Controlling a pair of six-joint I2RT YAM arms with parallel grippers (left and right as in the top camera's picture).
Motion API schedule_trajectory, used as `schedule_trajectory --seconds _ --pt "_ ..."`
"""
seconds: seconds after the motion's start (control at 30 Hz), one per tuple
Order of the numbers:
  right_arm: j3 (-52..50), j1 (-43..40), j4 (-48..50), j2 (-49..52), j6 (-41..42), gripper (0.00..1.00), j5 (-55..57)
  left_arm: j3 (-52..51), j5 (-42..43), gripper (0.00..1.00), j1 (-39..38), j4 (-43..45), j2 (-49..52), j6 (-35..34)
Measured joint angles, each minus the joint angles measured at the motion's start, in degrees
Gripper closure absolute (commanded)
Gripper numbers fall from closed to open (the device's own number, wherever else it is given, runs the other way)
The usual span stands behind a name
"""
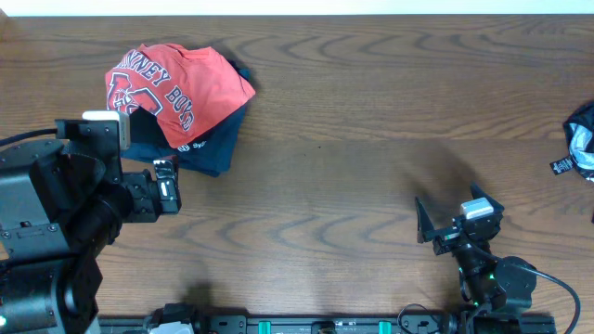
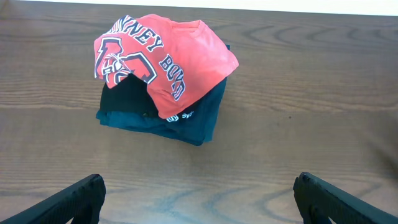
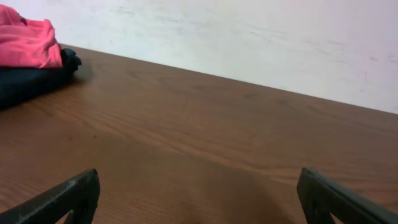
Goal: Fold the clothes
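Observation:
The clothes, a coral-red T-shirt with navy-and-white block lettering, lie folded and slightly askew on top of a stack at the table's far left. In the left wrist view the T-shirt sits ahead of my left gripper, which is open and empty, well short of the stack. From overhead the left gripper hangs just below-left of the stack. My right gripper is open near the front right, over bare wood. Its own view shows the gripper empty and the T-shirt far off at the left.
Under the T-shirt lie a folded black garment and a folded navy-blue garment. Another dark garment with a white tag lies at the table's right edge. A pale wall rises behind the table.

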Motion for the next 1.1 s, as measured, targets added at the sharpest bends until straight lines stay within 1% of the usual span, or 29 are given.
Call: schedule_trajectory --seconds 0.17,0.27,0.3,0.37,0.4,0.47,0.57,0.7,0.8,0.93,1.1 --pt "0.0 0.0 0.0 -0.02 0.0 0.01 0.0 -0.02 -0.79 0.02 -0.28 0.26 -0.15 0.26" --pt "0.0 0.0 0.0 -0.02 0.0 0.01 0.0 -1.57 -1.57 0.02 -0.37 6.14 -1.49 0.74" --pt "0.0 0.0 0.04 -0.02 0.0 0.01 -0.02 -3.37 -1.66 0.02 -0.37 10.36 -2.67 0.94" --pt "-0.04 0.0 0.0 -0.02 0.0 0.01 -0.09 -8.79 -1.22 0.02 -0.55 20.7 -5.79 1.14" --pt "-0.09 0.0 0.02 -0.02 0.0 0.01 -0.09 -11.06 -1.01 0.02 -0.63 23.78 -6.97 1.18" --pt "-0.15 0.0 0.04 -0.02 0.0 0.01 -0.11 -18.78 -0.04 0.02 -0.72 33.66 -11.02 1.29" --pt "-0.24 0.0 0.02 -0.02 0.0 0.01 -0.11 -31.21 1.16 0.02 -0.74 44.39 -17.53 1.31" --pt "-0.28 0.0 0.07 -0.02 0.0 0.01 -0.09 -45.99 2.01 0.02 -0.74 50.53 -25.59 1.31" --pt "-0.31 0.0 0.09 -0.02 0.0 0.01 -0.11 -54.99 2.03 0.02 -0.74 53.29 -32.15 1.31" --pt "-0.31 0.0 0.13 -0.02 0.0 0.01 -0.11 -63.8 2.08 0.02 -0.74 56.72 -40.65 1.31" --pt "-0.31 0.0 0.15 -0.02 0.0 0.01 -0.13 -72.54 2.21 0.02 -0.85 60.59 -48.11 1.29"
